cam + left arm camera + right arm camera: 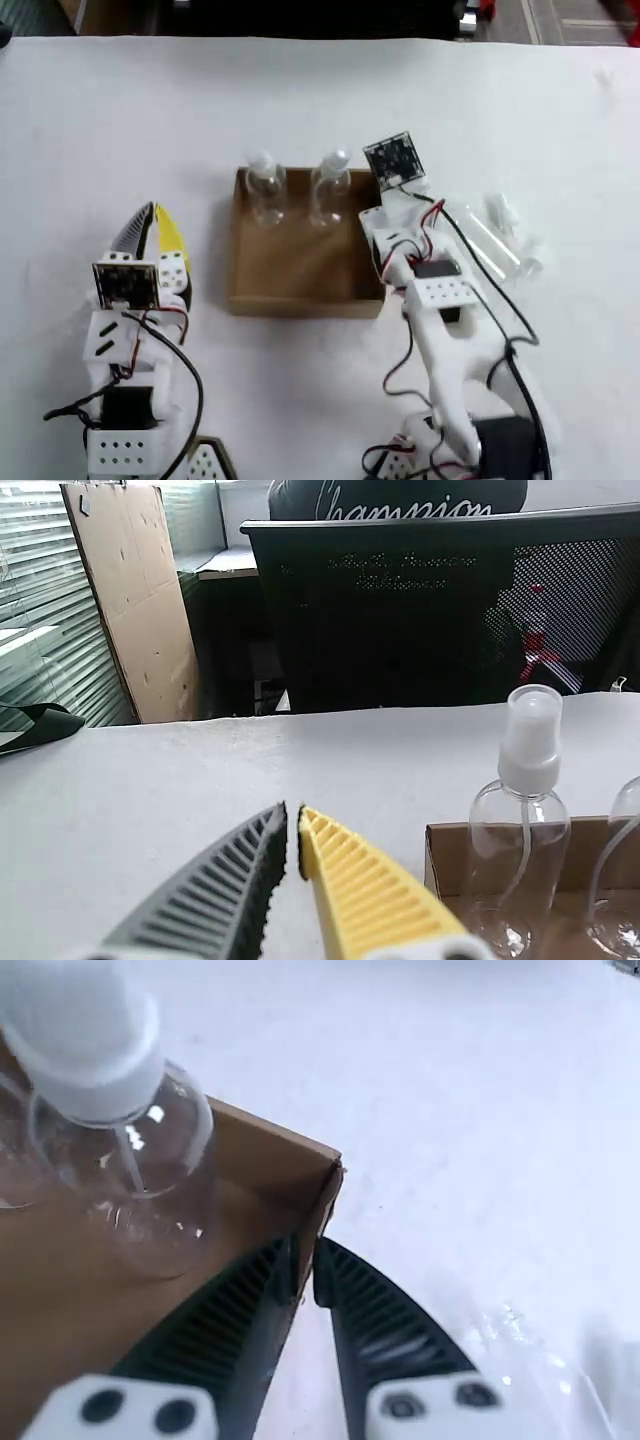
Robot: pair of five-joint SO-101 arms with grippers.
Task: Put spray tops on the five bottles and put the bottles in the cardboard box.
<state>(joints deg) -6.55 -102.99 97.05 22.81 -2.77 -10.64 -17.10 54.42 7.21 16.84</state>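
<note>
2 capped btls [265,195] upright in cardboard box [305,300]

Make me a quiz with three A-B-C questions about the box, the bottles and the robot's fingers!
1. Where is the left gripper? A. left of the box B. inside the box C. right of the box
2. How many bottles stand in the box? A. five B. two C. none
3. The left gripper's fingers are: A. wide open B. shut, empty C. holding a bottle
Answers: 1 A, it sits off the box's left wall. 2 B, two capped bottles stand by the far wall. 3 B, the grey and yellow tips meet.
</note>
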